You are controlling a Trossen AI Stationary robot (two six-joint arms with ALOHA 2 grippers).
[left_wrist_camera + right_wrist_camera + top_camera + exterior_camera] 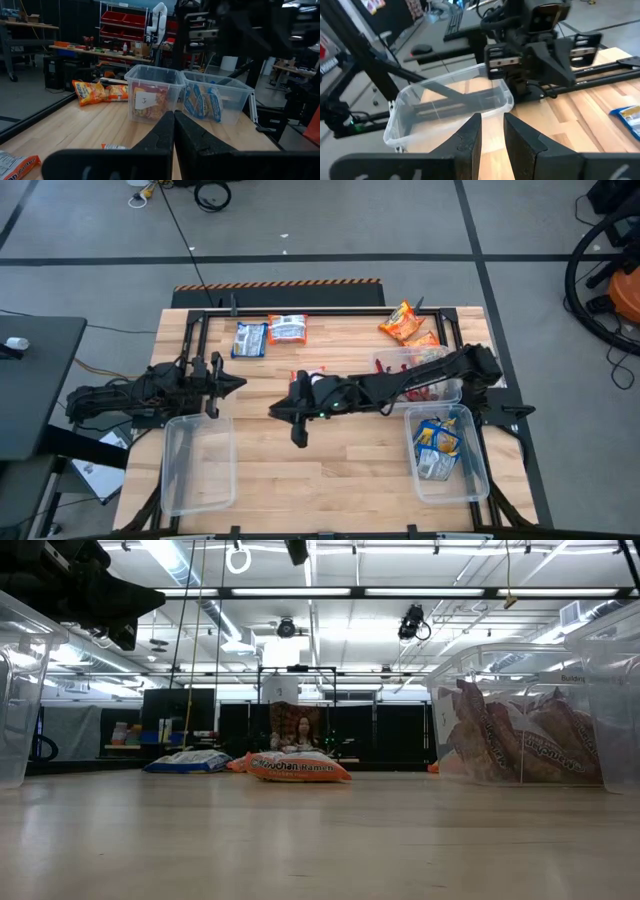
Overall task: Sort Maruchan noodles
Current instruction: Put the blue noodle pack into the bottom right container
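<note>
**Packets spread across the far half, both arms over the middle**

Nearest the front edge of the wooden surface (330, 480) stand two clear bins. The left bin (198, 462) holds nothing visible; the right bin (447, 452) holds blue-and-yellow packets (437, 448) lying jumbled, so their long axes cannot be read.

Behind them, the left gripper (238, 383) hovers just past the left bin, jaws closed on nothing; its wrist view shows the two fingers (172, 135) pressed together. The right gripper (297, 437) reaches across to mid-surface, pointing toward the left; its jaws stand slightly apart with nothing between them, as the right wrist view shows (492, 135). A red-and-white packet (308, 377) lies partly under that arm.

Farther right, a third bin (415, 375) holds reddish packets, seen better from the low and left wrist views, where it bears a label.

Near the far edge lie a blue packet (249, 339), long axis running front to back, and just beside it a red-and-white packet (287, 328) lying crosswise. Two orange packets (402, 322) sit tilted at the far right.

Only the low view shows a person (300, 730) seated beyond the surface, under ceiling strip lights. The left wrist view shows red shelving (122, 22) and a workbench.
</note>
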